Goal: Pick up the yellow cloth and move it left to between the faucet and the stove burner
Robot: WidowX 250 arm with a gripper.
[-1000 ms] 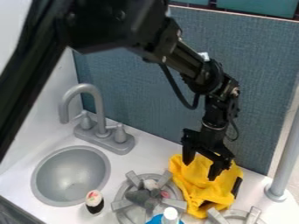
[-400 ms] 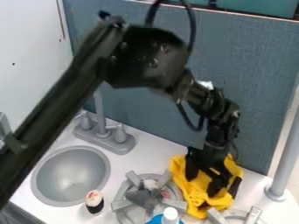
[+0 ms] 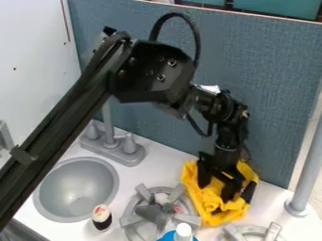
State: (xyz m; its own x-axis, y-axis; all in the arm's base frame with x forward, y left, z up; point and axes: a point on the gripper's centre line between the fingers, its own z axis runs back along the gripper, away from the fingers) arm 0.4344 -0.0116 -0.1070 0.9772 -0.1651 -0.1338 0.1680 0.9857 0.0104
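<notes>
The black gripper (image 3: pixel 215 191) points down into a crumpled yellow cloth (image 3: pixel 204 207) on the white counter, right of centre. Its two fingers stand apart, low against the cloth, with yellow folds visible between them. Part of the cloth is hidden behind the gripper. A dark patch shows at the cloth's right side, beside the gripper. Just left of the cloth, a grey soft toy (image 3: pixel 151 212) lies on the grey burner (image 3: pixel 131 220).
A round grey sink (image 3: pixel 78 188) and a grey faucet (image 3: pixel 113 149) are at the left. A black-and-white sushi-like toy (image 3: pixel 102 219) stands near the sink. A blue bottle with a white cap (image 3: pixel 183 230) is at the front. A grey pole (image 3: pixel 306 169) rises at the right.
The gripper has come down into the cloth and shifted slightly left. The cloth's right side has moved a little left and its folds have changed. The arm's elbow has dropped lower.
</notes>
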